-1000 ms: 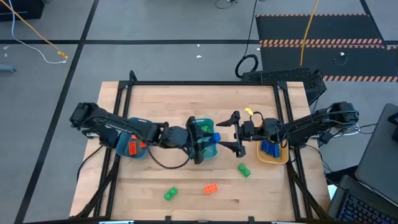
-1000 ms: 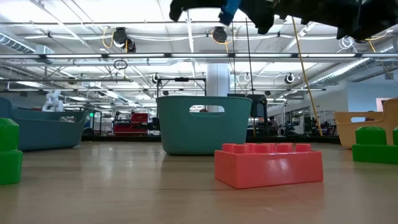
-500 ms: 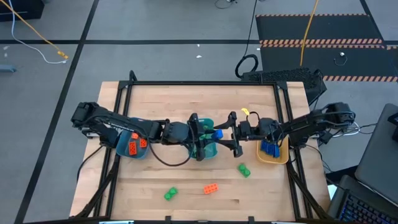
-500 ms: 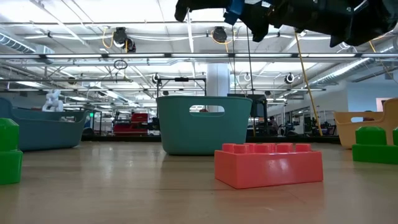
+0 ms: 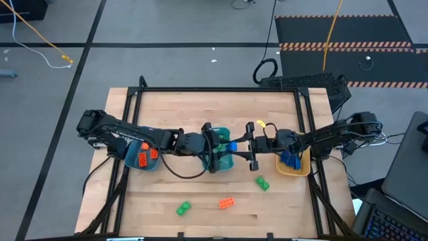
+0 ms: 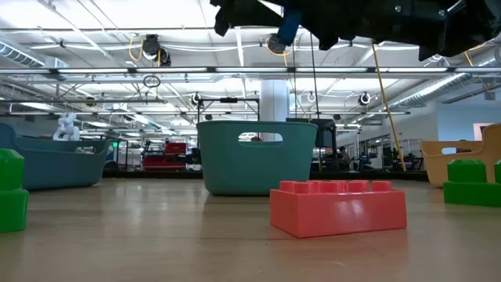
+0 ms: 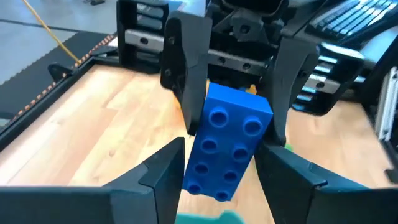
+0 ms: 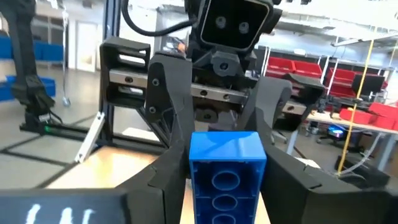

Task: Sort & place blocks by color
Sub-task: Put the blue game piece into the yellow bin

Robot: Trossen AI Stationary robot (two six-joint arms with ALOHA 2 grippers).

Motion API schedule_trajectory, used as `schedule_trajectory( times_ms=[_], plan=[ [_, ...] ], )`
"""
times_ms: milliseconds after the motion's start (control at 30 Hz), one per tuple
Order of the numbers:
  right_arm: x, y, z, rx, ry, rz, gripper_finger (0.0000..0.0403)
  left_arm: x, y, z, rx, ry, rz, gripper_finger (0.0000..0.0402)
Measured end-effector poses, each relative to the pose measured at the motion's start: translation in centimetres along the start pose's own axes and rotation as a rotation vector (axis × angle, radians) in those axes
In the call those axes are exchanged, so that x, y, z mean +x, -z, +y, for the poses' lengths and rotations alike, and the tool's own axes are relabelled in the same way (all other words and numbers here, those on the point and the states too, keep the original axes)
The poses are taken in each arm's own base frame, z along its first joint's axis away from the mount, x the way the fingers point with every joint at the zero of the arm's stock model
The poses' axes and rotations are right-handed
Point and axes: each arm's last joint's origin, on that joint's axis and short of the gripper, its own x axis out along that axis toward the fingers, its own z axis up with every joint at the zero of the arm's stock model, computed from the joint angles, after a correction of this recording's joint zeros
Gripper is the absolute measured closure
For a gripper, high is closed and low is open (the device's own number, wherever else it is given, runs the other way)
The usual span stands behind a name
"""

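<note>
A blue block [image 5: 231, 145] hangs in the air above the middle teal bin [image 5: 221, 159], between my two grippers, which meet tip to tip. My right gripper [image 8: 227, 180] comes from the table's right and is shut on the block [image 7: 227, 143]. My left gripper [image 7: 221, 165] comes from the table's left. Its fingers are open and stand on either side of the block's other end, a sliver apart from it. In the low view the block [image 6: 290, 19] shows high above the bin [image 6: 257, 157]. My right gripper pinches the blue block's two long sides [image 7: 202, 102] between its two fingers, at the end that points toward the table's right. The fingers come in about level from the right and lie along the block. The block is lifted clear above the middle bin, its hollow underside [image 8: 227, 180] toward my right wrist.
A blue bin [image 5: 142, 157] with orange blocks sits under my left arm. A yellow-tan bowl [image 5: 293, 166] with blue blocks sits under my right arm. On the near table lie a green block [image 5: 262, 183], an orange block [image 5: 227, 203] and another green block [image 5: 183, 209].
My right gripper has moved toward the table's left, up to the blue block held out by my left gripper, and has taken hold of it. The block has stayed in the air above the middle bin.
</note>
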Motion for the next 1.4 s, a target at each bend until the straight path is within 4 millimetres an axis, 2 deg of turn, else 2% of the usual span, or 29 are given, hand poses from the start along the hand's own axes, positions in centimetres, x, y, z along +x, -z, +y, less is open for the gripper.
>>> schedule_trajectory(
  times_ms=[133,233,433,800,933,1233,1400],
  plan=[
    [-0.3,-0.3,-0.1,-0.026,0.021,0.038,0.0263,-0.2,0.7,0.2,0.026,-0.021,0.090,0.0216],
    [-0.9,-1.4,-0.4,-0.038,0.068,0.033,0.0267,-1.0,2.4,0.6,0.084,-0.034,0.263,0.0225],
    [-2.6,-2.2,-0.8,-0.064,0.166,0.161,0.0267,-3.0,2.7,1.6,0.087,-0.142,0.374,0.0246],
    [-7.2,-2.7,-1.6,-0.002,0.446,0.445,0.0267,-6.6,0.7,2.6,0.087,-0.210,0.299,0.0277],
    [-8.4,-2.4,-1.6,0.074,0.464,0.516,0.0267,-6.9,0.5,2.7,0.102,-0.215,0.289,0.0279],
    [-10.2,-0.3,-1.3,0.219,0.526,0.750,0.0267,-7.0,0.3,2.7,0.104,-0.212,0.269,0.0277],
    [-10.8,-0.1,-1.1,0.313,0.518,0.832,0.0267,-7.0,0.3,2.7,0.107,-0.211,0.269,0.0277]
  ],
)
